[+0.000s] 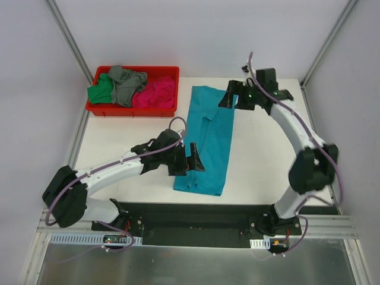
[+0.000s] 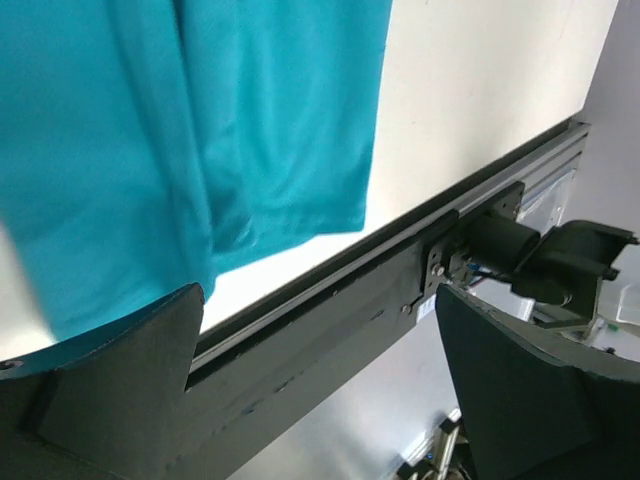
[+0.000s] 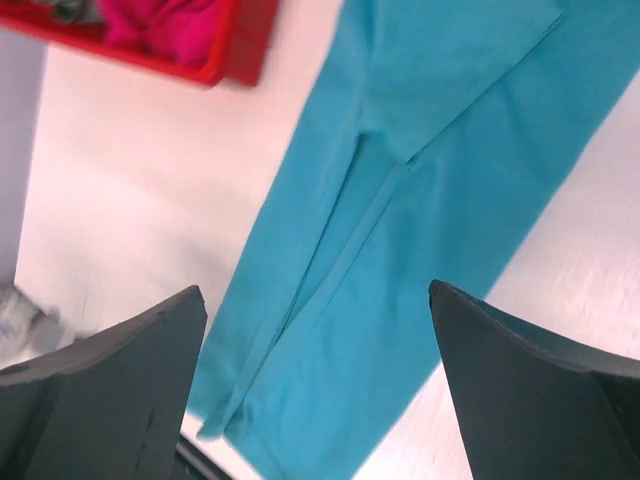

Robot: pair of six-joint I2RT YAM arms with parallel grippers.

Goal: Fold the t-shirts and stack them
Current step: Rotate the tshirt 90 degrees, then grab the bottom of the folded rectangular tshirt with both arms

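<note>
A teal t-shirt [image 1: 211,130] lies on the white table, folded lengthwise into a long narrow strip running from far to near. My left gripper [image 1: 193,160] is open and empty, low over the strip's near left edge. The left wrist view shows the shirt's near hem [image 2: 150,130] above the open left gripper [image 2: 320,380]. My right gripper [image 1: 233,98] is open and empty above the strip's far right edge. In the right wrist view the shirt [image 3: 420,200] lies under the open right gripper [image 3: 315,390]. The green [image 1: 101,92], grey [image 1: 126,83] and magenta [image 1: 155,94] t-shirts lie crumpled in the red bin.
The red bin [image 1: 130,111] stands at the table's far left, and its corner shows in the right wrist view [image 3: 240,50]. A black base plate [image 1: 190,217] and metal rail [image 2: 350,300] run along the near edge. Enclosure walls stand on all sides.
</note>
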